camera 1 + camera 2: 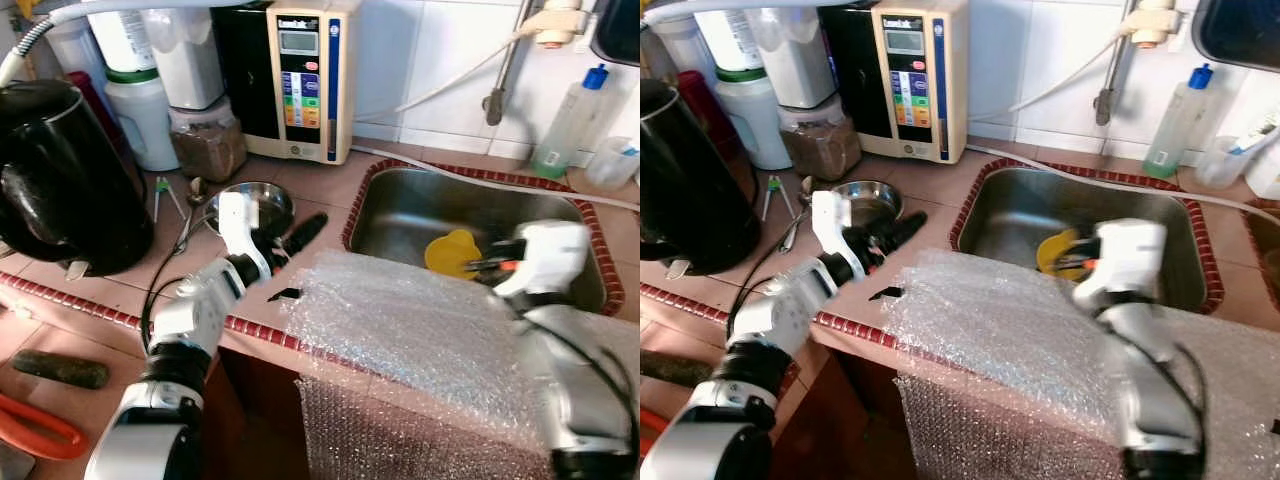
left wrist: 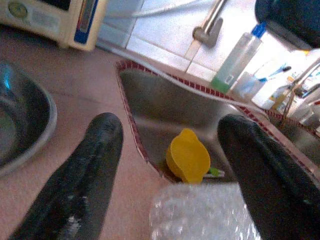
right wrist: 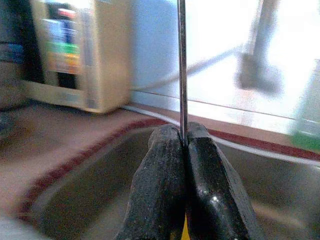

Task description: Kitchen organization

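Observation:
A yellow plastic scoop (image 1: 452, 252) lies in the steel sink (image 1: 400, 205). My right gripper (image 1: 484, 265) hovers over the sink just beside the scoop, shut on a thin metal rod (image 3: 181, 65) that sticks out between its fingertips (image 3: 170, 150). What the rod belongs to is hidden. My left gripper (image 1: 295, 262) is open above the counter, between a small steel bowl (image 1: 255, 200) and the sink's left rim, with nothing between its fingers (image 2: 80, 175). A sheet of bubble wrap (image 1: 400, 330) is draped over the counter's front edge, under my right arm.
A black kettle (image 1: 60, 180) stands at the left. Jars (image 1: 205, 140) and a beige water machine (image 1: 300, 80) line the back wall. Small tongs (image 1: 165, 195) lie near the bowl. The tap (image 1: 500, 80) and a soap bottle (image 1: 570, 120) are behind the sink.

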Controlling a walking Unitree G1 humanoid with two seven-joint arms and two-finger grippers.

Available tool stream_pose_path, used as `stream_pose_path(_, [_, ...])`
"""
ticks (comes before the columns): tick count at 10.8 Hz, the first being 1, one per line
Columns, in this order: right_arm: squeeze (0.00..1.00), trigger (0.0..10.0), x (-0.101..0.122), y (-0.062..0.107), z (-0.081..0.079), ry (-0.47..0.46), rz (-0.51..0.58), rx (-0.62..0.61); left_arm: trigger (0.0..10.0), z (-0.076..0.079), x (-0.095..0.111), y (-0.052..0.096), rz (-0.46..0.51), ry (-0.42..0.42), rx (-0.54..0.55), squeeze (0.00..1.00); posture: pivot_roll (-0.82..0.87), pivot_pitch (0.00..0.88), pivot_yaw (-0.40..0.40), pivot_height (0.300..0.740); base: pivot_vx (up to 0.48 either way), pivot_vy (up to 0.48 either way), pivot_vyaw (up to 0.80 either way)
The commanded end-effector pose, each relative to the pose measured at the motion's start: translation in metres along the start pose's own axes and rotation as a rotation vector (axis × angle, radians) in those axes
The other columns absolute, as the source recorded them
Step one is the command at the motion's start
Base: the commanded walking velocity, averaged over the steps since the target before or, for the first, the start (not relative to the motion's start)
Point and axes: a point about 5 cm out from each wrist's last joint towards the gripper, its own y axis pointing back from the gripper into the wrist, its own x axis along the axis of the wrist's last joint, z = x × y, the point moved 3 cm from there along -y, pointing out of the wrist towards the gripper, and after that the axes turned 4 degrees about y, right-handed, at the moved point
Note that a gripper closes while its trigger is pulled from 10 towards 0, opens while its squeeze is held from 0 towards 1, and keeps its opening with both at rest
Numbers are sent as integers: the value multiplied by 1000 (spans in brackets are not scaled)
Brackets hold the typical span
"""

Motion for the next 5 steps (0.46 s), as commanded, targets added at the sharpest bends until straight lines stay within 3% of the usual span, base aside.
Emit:
stream_pose_path(1, [0,0,4,-1,8,21,16,-38,10000,2,0,0,-5,-28,-9,1000,-12,0,64,740,0,0,0])
stream_pose_path(3, [0,0,-6,4,31,78,-25,-168,10000,0,-9,1,-16,-53,19,1000,-16,0,63,740,0,0,0])
stream_pose_path(4, [0,0,-12,7,40,68,-44,-208,10000,-1,-13,1,-19,-55,28,0,-17,0,59,740,0,0,0])
stream_pose_path(5, [0,0,-15,8,42,67,-58,-210,10000,0,-14,-1,-17,-53,33,0,-20,0,57,740,0,0,-425])
